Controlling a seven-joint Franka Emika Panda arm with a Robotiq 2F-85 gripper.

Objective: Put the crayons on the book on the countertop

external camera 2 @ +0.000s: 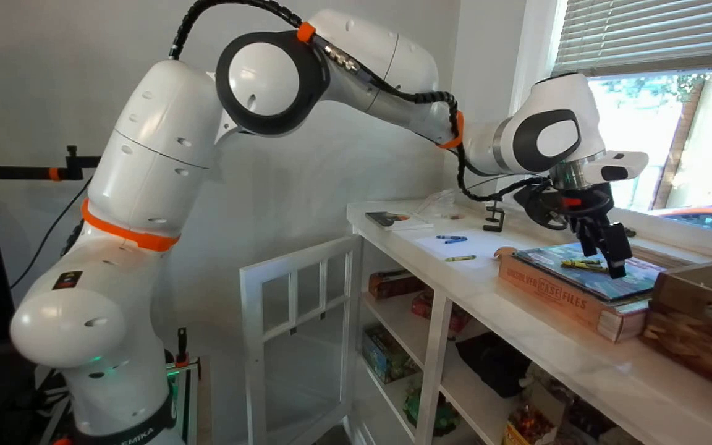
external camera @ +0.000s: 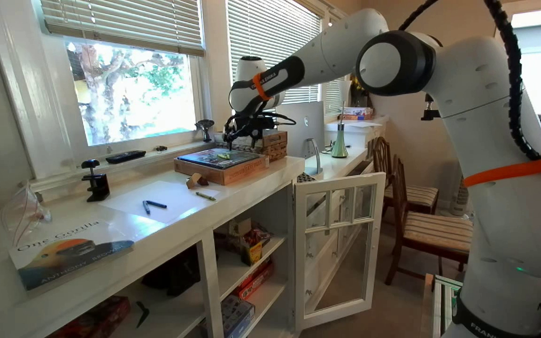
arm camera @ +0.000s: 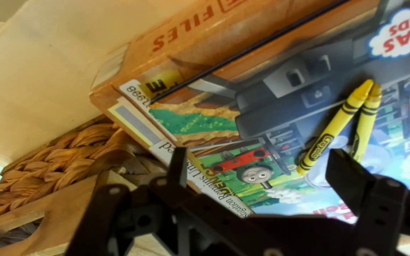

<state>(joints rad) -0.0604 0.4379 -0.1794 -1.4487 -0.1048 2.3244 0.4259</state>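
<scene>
Yellow crayons [arm camera: 333, 128], two of them, lie close together on the book [arm camera: 274, 128] at right of the wrist frame; one wrapper reads "Crayola", the cover "MAS" at upper right. The tool [arm camera: 257, 158], spread apart, sits bottom centre over that cover. Beneath, one box [external camera 2: 550, 293] marked "UNSOLVED CASE FILES" rests on the surface [external camera 2: 628, 371], right in an exterior view. White paper [external camera: 181, 197], left of centre in an exterior view, holds two blue crayons [external camera: 156, 204] and one yellow-green crayon [external camera: 205, 195]; lower left, one paperback [external camera: 66, 258] says "One Gorilla".

Two yellow Crayola crayons [arm camera: 334, 128] lie together on the closed train book [arm camera: 205, 121], two blue crayons [external camera: 157, 204] and an olive crayon [external camera: 205, 196] on paper [external camera: 127, 202] on the worktop [external camera 2: 517, 309].
</scene>
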